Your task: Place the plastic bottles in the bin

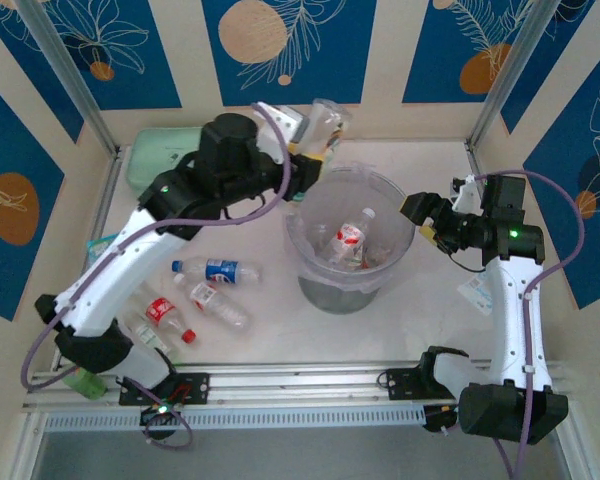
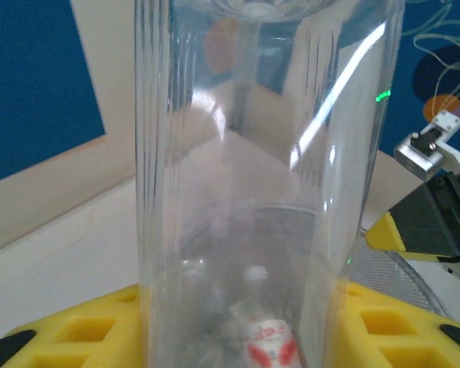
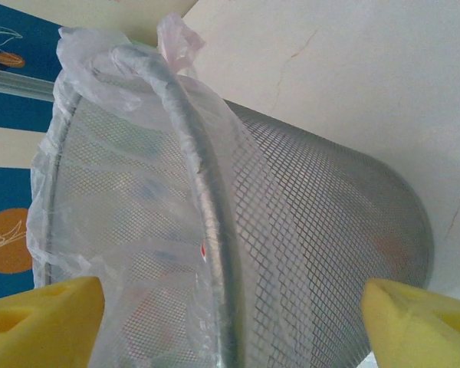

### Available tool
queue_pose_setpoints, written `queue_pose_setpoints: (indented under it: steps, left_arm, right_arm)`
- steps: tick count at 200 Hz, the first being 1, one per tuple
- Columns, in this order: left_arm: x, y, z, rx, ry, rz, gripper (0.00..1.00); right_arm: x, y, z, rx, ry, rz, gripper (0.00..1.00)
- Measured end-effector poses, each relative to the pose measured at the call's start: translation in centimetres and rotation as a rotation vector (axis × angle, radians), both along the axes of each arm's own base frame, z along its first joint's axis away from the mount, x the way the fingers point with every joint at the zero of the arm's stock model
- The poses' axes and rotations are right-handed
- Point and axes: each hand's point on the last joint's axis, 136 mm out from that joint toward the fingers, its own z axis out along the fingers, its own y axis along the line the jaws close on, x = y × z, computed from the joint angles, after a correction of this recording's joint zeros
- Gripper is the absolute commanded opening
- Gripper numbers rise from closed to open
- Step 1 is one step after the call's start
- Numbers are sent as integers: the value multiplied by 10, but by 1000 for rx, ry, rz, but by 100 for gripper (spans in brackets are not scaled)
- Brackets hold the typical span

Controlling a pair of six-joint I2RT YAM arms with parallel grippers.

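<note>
Risk number one is the drop itself. The left fingers (image 2: pixel 77 333) pinch a clear bottle (image 2: pixel 238 192) by its body. In the top view it hangs at the far rim of the bin (image 1: pixel 405 205), more over the edge than over the middle. If it is let go from there, I think it can hit the rim and bounce out onto the counter (image 1: pixel 270 335) behind. The smooth wall of the bottle could also slide between the fingers.

The right fingers (image 3: pixel 42 318) are spread wide with nothing between them, just beside the mesh side of the bin on the right. A small move toward the bin could push it or catch the loose plastic bag (image 3: pixel 115 69) — and that would shift the target under the other arm.

Some bottles (image 1: pixel 350 240) lie inside the bin. Several more bottles (image 1: pixel 218 270) wait on the counter to the left of it, near the left arm, which could sweep them on a careless reach.
</note>
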Motion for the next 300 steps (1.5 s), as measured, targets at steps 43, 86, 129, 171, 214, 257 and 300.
queue_pose_setpoints:
  steps: [43, 86, 129, 171, 214, 257, 300]
  left_arm:
    - [-10, -37, -35, 64, 61, -74, 0]
    - [-16, -46, -54, 79, 117, -99, 0]
    - [-15, -65, -90, 117, 198, -131, 0]
    - [-24, -84, -161, 200, 350, -169, 0]
    - [-32, -94, -215, 233, 489, -187, 0]
    - [-37, -110, -227, 202, 536, -233, 42]
    - [-39, -112, -234, 200, 562, -234, 79]
  right_arm:
    - [-1, 0, -1, -3, 2, 4, 99]
    - [-1, 1, -1, -4, 1, 10, 99]
    - [-1, 3, -1, -4, 1, 14, 99]
    - [-1, 2, 4, -7, -8, 12, 99]
    - [6, -3, 21, -13, -39, -4, 99]
    - [9, -4, 20, -12, -32, -4, 99]
    - [9, -8, 20, -16, -31, -18, 99]
